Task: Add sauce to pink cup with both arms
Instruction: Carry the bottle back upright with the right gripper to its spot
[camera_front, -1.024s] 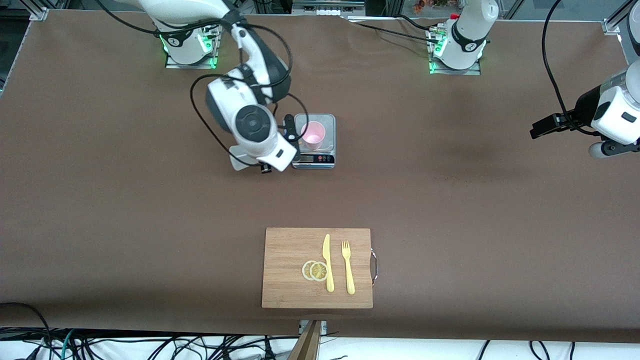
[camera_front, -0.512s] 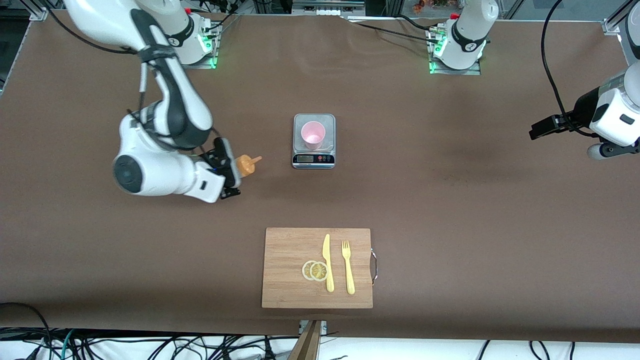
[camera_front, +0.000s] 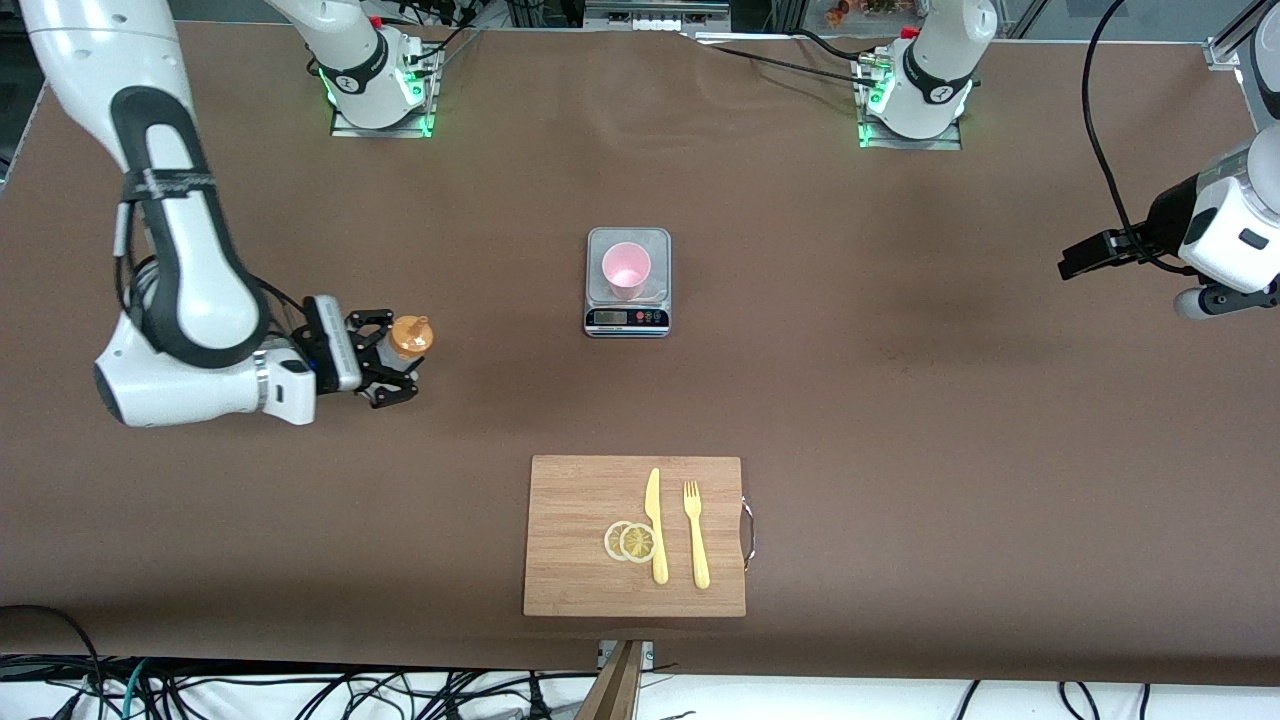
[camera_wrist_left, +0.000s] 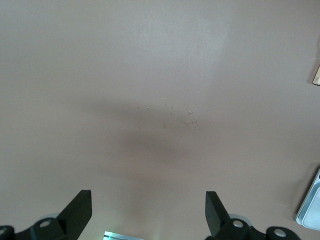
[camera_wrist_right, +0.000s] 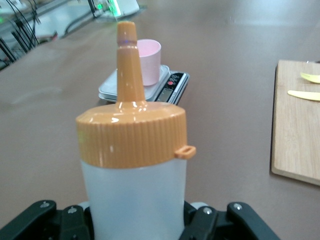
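while its soft, light translucent body looks best squeezed mid-wall, the sauce bottle (camera_front: 410, 335) stands upright, clamped in the right gripper (camera_front: 388, 358), toward the right arm's end, well apart from the pink cup (camera_front: 626, 270) on the steel scale (camera_front: 627, 318). the left gripper (camera_wrist_left: 148, 215) waits with fingers apart over bare table.

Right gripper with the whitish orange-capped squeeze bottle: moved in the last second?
Yes. The right gripper, shut on the squeeze bottle, went from beside the steel scale toward the right arm's table end.
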